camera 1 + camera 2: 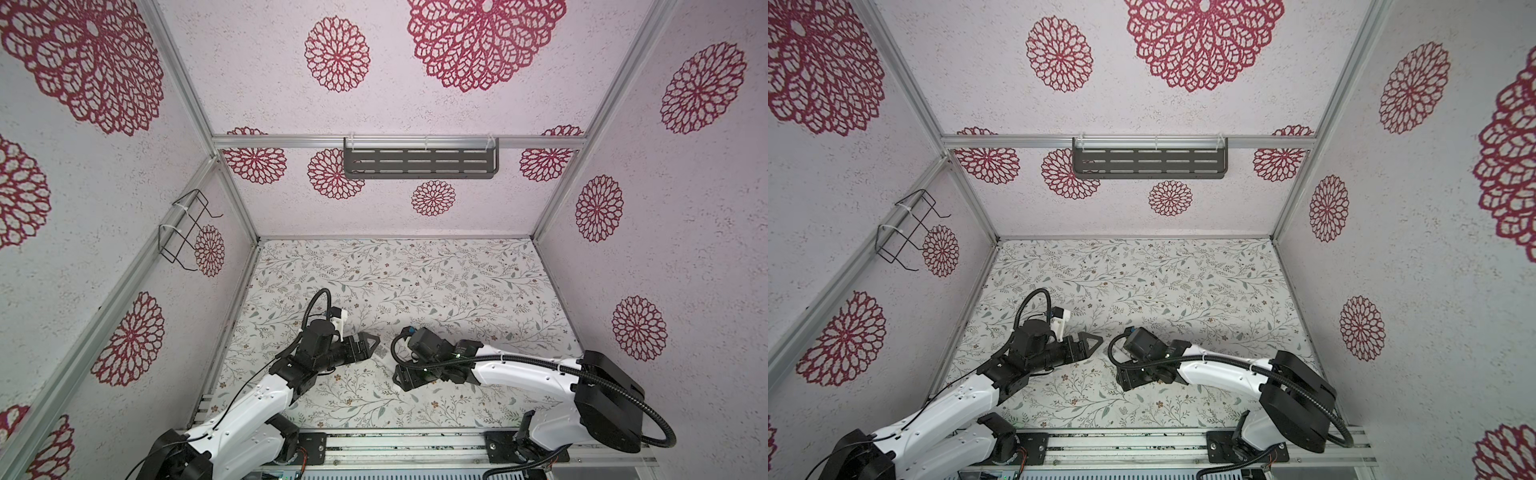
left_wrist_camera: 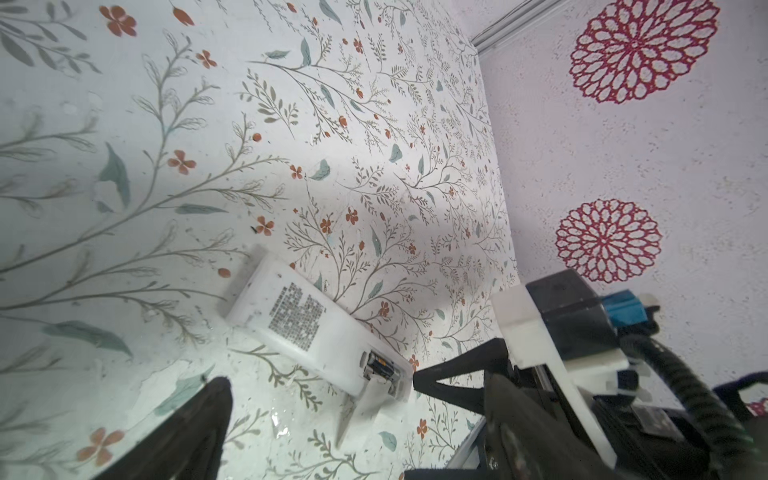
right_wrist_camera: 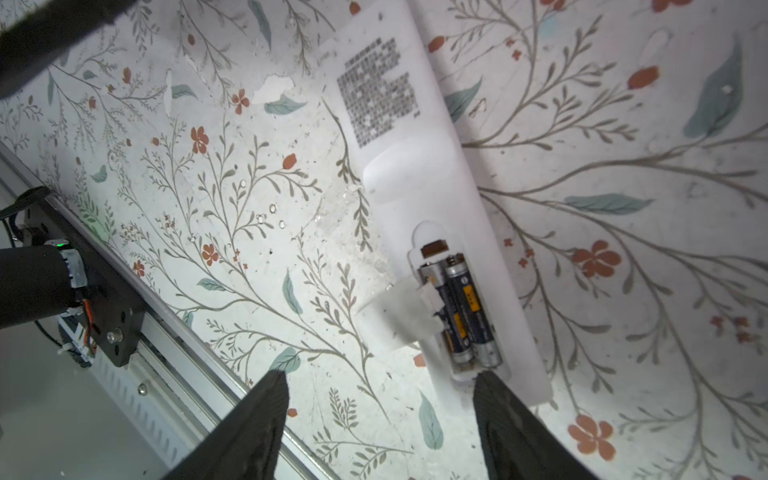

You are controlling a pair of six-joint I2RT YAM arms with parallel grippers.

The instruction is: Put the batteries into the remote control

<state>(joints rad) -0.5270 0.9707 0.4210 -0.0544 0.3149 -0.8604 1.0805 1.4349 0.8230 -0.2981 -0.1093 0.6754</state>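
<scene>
The white remote control [image 3: 415,166] lies on the floral table with its dark square label up, between my two grippers. Its compartment stands uncovered, and two batteries [image 3: 461,307] lie in it side by side. A small white lid [image 3: 395,316] leans against the compartment's edge. My right gripper [image 3: 380,415] is open, with one fingertip [image 3: 507,415] over the remote's compartment end and nothing between the jaws. In the left wrist view the remote control [image 2: 299,316] and the batteries [image 2: 380,365] lie just beyond my open, empty left gripper [image 2: 320,399]. In a top view only the label of the remote control [image 1: 381,354] shows, between the left gripper [image 1: 370,343] and the right gripper [image 1: 401,380].
A metal rail [image 3: 187,332] runs along the table's front edge, close to the right gripper. A dark slotted shelf [image 1: 419,162] hangs on the back wall and a wire rack [image 1: 183,228] on the left wall. Patterned walls close in three sides.
</scene>
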